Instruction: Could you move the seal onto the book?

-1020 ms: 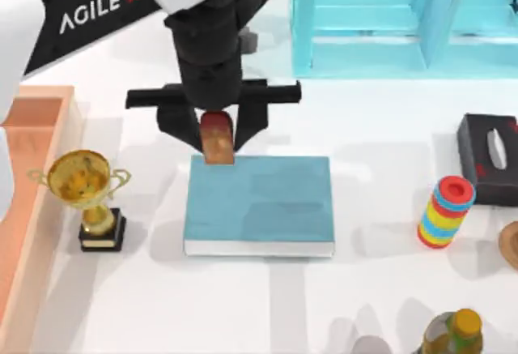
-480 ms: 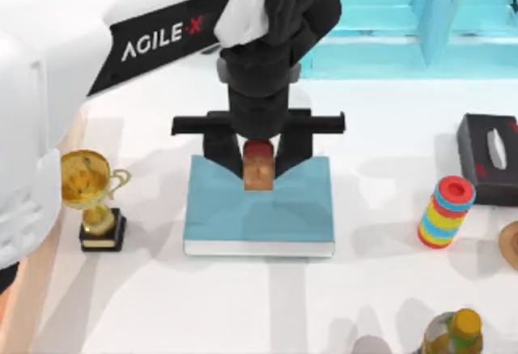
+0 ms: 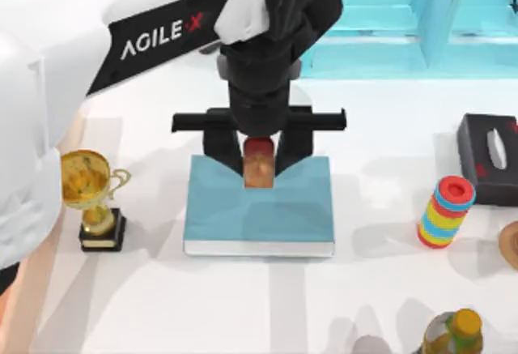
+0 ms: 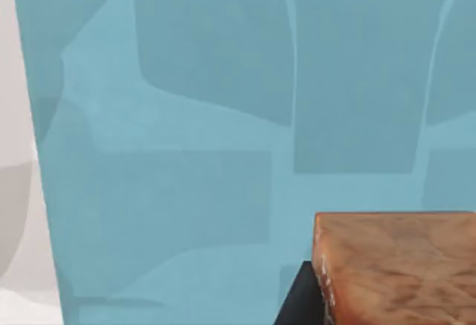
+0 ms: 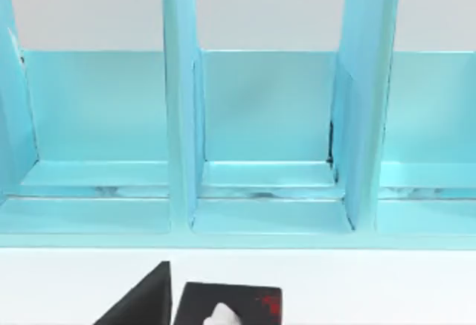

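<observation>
The seal [image 3: 259, 163], a small tan-orange block with a reddish-brown top, hangs between the black fingers of my left gripper [image 3: 259, 166], which is shut on it. It is over the far edge of the teal-blue book [image 3: 259, 208], which lies flat at the table's middle. In the left wrist view the seal's tan body [image 4: 398, 265] sits close above the book's cover [image 4: 186, 154]; whether it touches the cover I cannot tell.
A gold trophy [image 3: 91, 200] stands left of the book, beside an orange tray at the left edge. A light-blue shelf [image 3: 388, 22] runs along the back. At the right are a black tissue box [image 3: 490, 159], a striped ring stack [image 3: 445, 212] and a bottle [image 3: 453, 334].
My left arm carried the seal rightward from the book's far left corner to its far middle. Over the last half second it barely moved.
</observation>
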You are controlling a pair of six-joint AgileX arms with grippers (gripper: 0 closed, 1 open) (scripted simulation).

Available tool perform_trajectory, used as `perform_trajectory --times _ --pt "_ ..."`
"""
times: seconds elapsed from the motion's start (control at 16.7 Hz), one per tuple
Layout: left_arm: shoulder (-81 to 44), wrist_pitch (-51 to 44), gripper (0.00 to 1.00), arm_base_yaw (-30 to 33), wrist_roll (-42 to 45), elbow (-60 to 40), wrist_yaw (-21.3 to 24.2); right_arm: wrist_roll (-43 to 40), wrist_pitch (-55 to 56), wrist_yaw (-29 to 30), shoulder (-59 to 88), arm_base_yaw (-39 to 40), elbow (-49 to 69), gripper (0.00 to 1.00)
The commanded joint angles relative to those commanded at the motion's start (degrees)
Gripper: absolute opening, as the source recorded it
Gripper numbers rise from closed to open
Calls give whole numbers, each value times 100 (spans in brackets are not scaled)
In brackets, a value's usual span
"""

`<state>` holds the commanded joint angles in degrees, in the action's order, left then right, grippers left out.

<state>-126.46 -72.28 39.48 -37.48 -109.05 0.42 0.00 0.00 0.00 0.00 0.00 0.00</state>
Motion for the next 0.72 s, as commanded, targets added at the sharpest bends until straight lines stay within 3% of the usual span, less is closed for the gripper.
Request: perform_trajectory --times 0.66,0.72 --pt "0 0 98 0 0 0 0 0 0 0 0 0 0 100" --pt "0 0 100 0 0 0 0 0 0 0 0 0 0 100"
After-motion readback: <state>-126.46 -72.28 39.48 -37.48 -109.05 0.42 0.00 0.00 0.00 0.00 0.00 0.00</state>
